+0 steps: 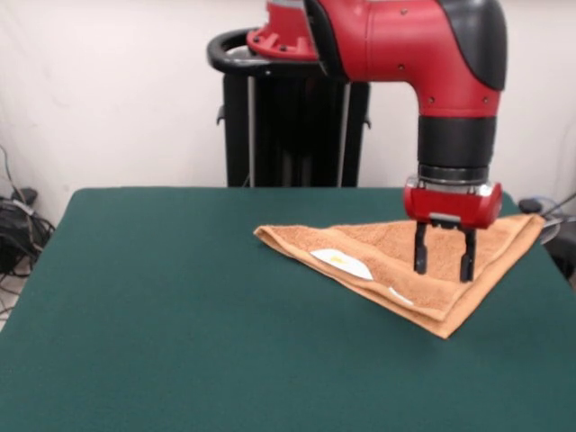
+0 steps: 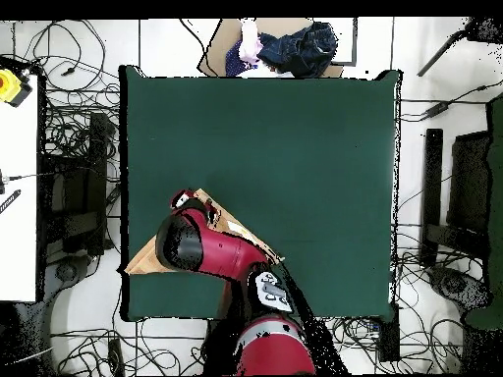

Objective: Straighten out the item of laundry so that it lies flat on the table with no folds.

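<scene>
The item of laundry [image 1: 387, 247] is a light orange towel folded over into a triangle, lying on the right part of the dark green table [image 1: 180, 297]. A white label [image 1: 342, 263] shows on its upper layer, and one corner points toward the table's front. My gripper [image 1: 443, 268] stands upright over the right half of the towel, open, with its black fingertips [image 1: 420, 261] at or just above the cloth. In the overhead view the arm covers most of the towel [image 2: 145, 257], which lies near the table [image 2: 295, 147] edge; the gripper itself is hidden there.
The towel's right corner [image 1: 536, 222] reaches close to the table's right edge. A box with a pile of clothes [image 2: 295, 44] is at the table's far side in the overhead view. Cables lie on the floor around the table, and a white bench [image 2: 20, 196] stands beside it.
</scene>
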Available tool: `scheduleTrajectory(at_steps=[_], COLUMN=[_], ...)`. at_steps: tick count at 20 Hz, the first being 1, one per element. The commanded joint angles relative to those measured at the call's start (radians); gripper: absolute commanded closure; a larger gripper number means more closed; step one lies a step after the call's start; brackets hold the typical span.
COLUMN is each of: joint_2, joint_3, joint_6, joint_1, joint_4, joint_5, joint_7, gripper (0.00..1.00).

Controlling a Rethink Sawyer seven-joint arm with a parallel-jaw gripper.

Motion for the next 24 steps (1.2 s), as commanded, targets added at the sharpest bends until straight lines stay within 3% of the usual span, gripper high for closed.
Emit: scheduleTrajectory(at_steps=[1, 24], joint_2=[0.013, 0.241], joint_3=[0.076, 0.038], joint_6=[0.013, -0.153], joint_1=[0.014, 0.068], joint_4=[0.045, -0.033], joint_5=[0.018, 0.037], joint_7=[0.231, 0.260], gripper=[0.00, 0.00])
